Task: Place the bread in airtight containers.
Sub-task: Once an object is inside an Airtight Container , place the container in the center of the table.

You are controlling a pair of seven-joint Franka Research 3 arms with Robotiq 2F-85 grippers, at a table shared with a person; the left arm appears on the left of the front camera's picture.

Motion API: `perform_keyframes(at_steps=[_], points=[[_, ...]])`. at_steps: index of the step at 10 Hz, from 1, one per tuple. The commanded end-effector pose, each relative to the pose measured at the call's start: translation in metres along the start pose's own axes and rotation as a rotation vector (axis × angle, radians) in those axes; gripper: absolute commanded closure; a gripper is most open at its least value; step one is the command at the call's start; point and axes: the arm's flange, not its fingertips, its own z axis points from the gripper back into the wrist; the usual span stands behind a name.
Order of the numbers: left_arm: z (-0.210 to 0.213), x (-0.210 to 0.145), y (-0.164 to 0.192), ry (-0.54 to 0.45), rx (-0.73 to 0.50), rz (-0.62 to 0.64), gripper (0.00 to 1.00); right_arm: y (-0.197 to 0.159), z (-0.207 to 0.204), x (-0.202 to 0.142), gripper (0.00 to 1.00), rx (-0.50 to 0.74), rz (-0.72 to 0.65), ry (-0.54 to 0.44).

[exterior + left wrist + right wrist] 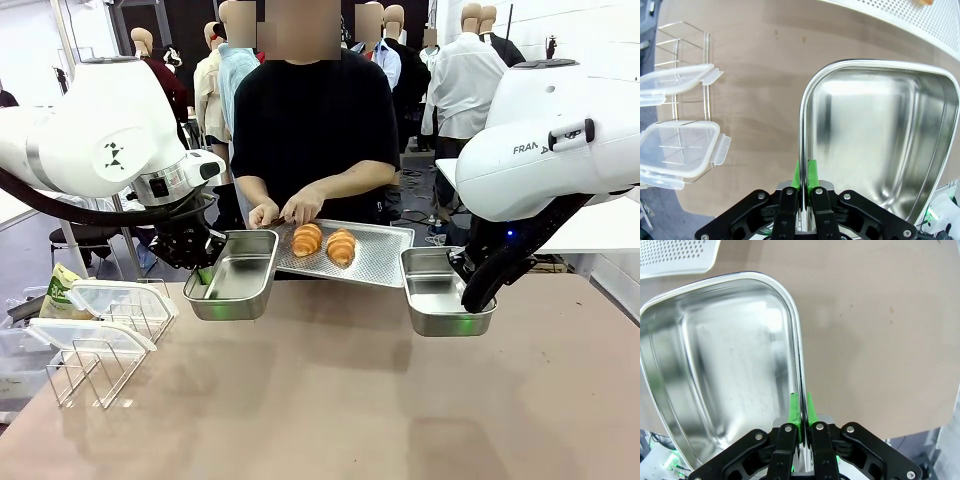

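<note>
Clamping rim of left tub (240, 265) in left gripper (805, 176), of right tub (430, 290) in right gripper (801, 409); bread (307, 240) on tray (385, 252) between, nearer left.

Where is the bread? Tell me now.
Front view: the bread lies on the perforated tray at the far side, midway between the left container and the right container.

Front view faces across tabletop (330, 400) at person (310, 120). Wrist views look down, close, along left pincer (804, 180) and right pincer (800, 412); all share tray (380, 255).
</note>
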Motion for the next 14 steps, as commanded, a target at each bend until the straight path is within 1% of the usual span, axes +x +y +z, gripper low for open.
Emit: perform_keyframes(at_steps=[1,14], points=[[0.0039,0.0018,0.0015,-0.006,-0.004,0.003,1.00,-0.0001,0.0030,-0.0012,1.00,0.008,-0.011,-0.003],[0.0039,0.0018,0.0015,-0.006,-0.004,0.003,1.00,-0.0001,0.0030,-0.0012,1.00,0.008,-0.011,-0.003]])
